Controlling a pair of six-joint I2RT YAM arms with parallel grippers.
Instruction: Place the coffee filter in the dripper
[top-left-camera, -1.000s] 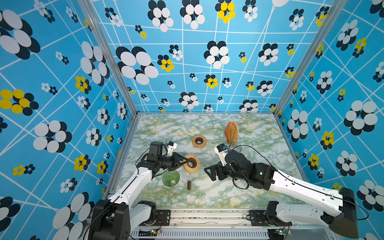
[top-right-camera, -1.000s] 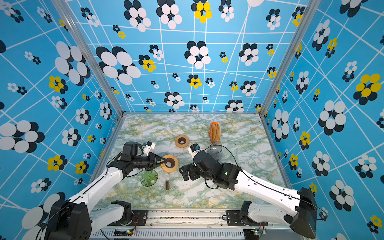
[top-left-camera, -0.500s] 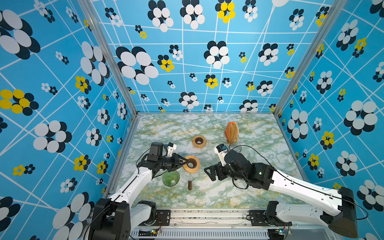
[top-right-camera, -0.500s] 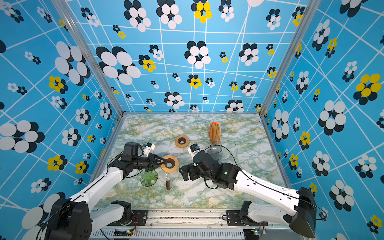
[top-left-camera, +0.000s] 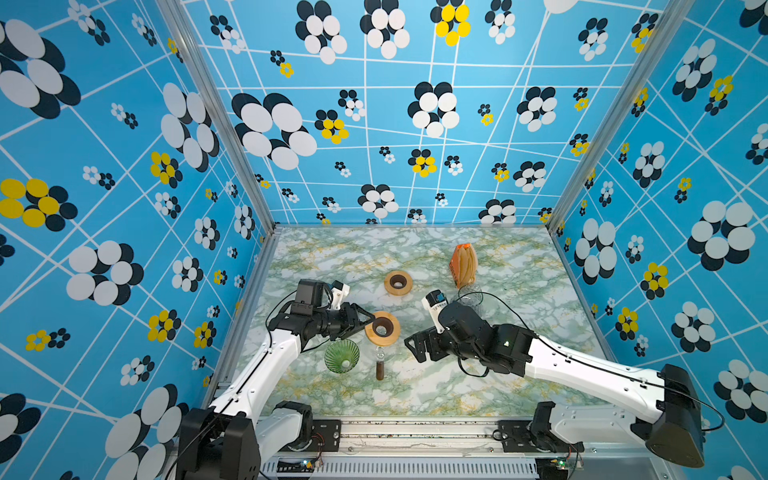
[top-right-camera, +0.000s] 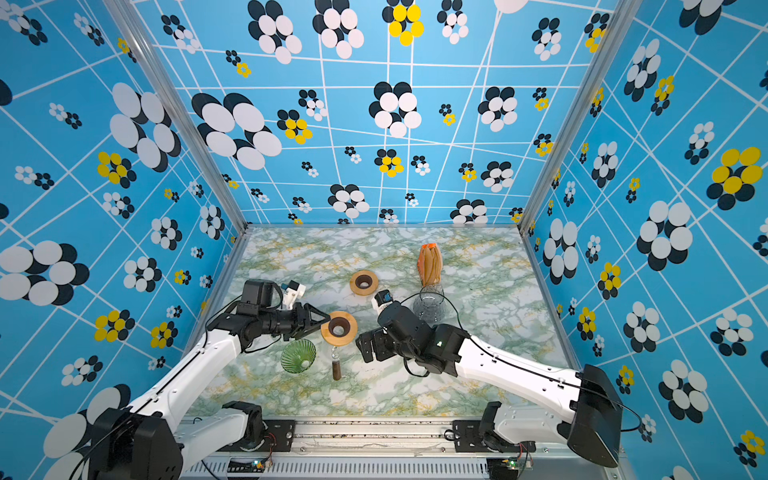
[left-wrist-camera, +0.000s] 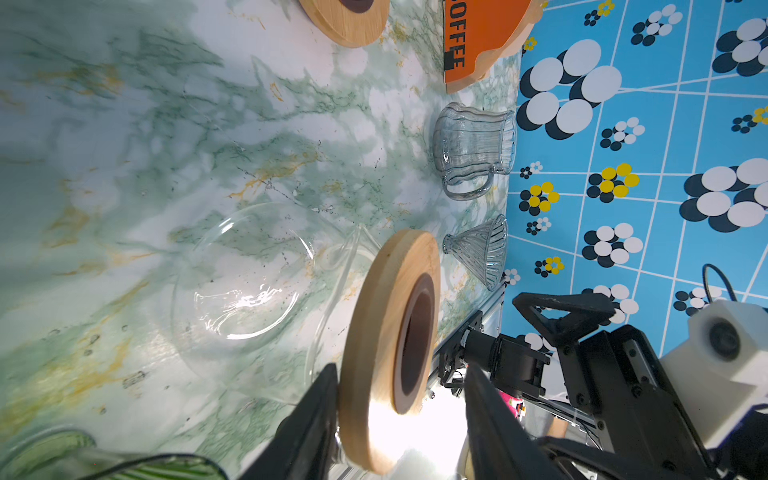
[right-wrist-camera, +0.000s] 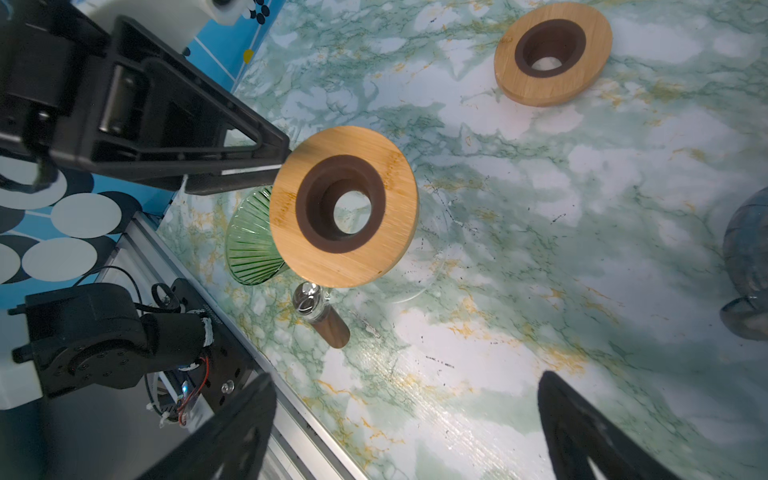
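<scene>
Green glass dripper (top-left-camera: 341, 356) rests empty on the counter (top-left-camera: 415, 390), 7 o'clock of the wooden collar (top-left-camera: 382, 328) seated on the glass carafe (left-wrist-camera: 249, 282). Right fingers (top-left-camera: 417, 348), wide and empty, wait at 3 o'clock. Left fingers (top-left-camera: 359, 320) straddle the collar rim, parted, unclamped. Coffee filter pack (top-left-camera: 463, 266) stands untouched at 1 o'clock.

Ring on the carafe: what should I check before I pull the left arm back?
1. Ring seated on carafe: ok.
2. Left tool open, gap above ring: ok.
3. Lower finger clear of ring: cannot tell.
4. Right tool open, empty: ok.
5. Green dripper in ring: not ok, on table beside carafe.
6. Filter in dripper: not ok; filter pack stands at the back.
</scene>
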